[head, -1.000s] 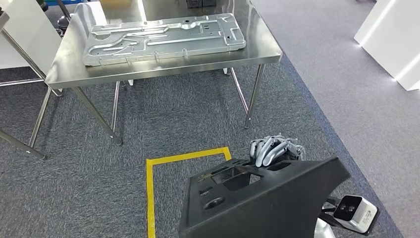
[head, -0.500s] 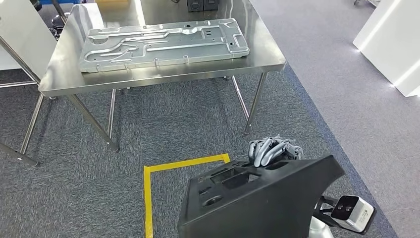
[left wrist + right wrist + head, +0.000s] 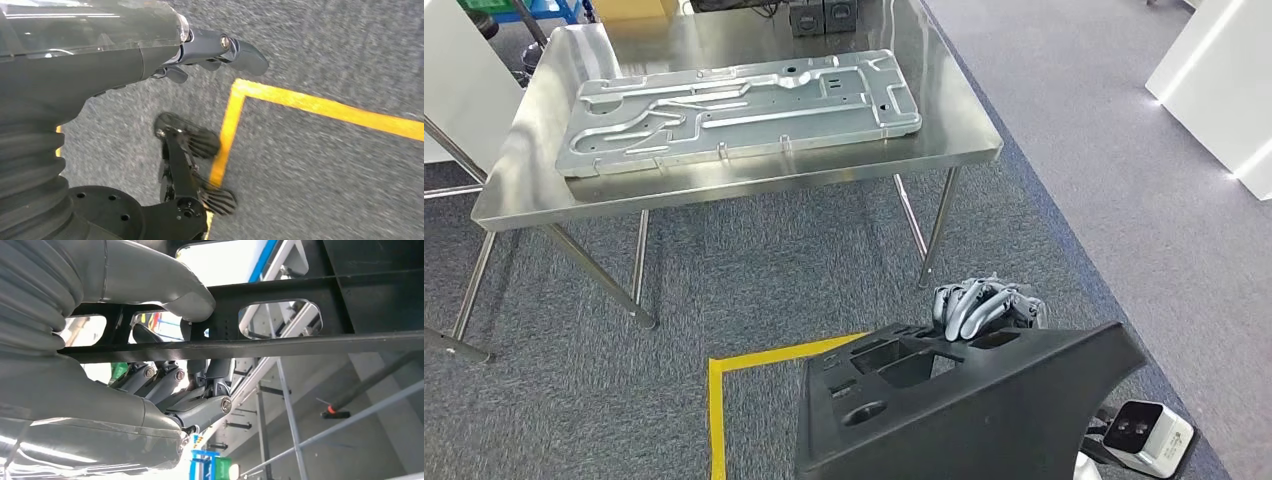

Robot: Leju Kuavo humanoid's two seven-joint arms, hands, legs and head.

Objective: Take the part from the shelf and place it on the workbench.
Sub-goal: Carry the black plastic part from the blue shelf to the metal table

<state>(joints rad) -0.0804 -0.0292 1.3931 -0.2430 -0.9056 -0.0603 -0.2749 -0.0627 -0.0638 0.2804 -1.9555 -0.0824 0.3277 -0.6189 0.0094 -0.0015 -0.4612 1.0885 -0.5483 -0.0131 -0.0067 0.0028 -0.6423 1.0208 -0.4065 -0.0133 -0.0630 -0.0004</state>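
Observation:
The part is a large black plastic panel with cut-outs, held upright low in the head view. My right hand grips its top edge, fingers curled over the rim. In the right wrist view those fingers wrap a black bar of the panel. The workbench is a steel table ahead of me, beyond a stretch of carpet. My left hand hangs over the grey carpet with nothing in it, its fingers apart.
A big stamped metal sheet covers part of the workbench top. Yellow floor tape marks a corner on the carpet in front of me. White cabinets stand at the right. Another table's legs are at the left.
The whole picture has shifted: the workbench now sits lower and further left in view. My right hand keeps the same grip on the black panel.

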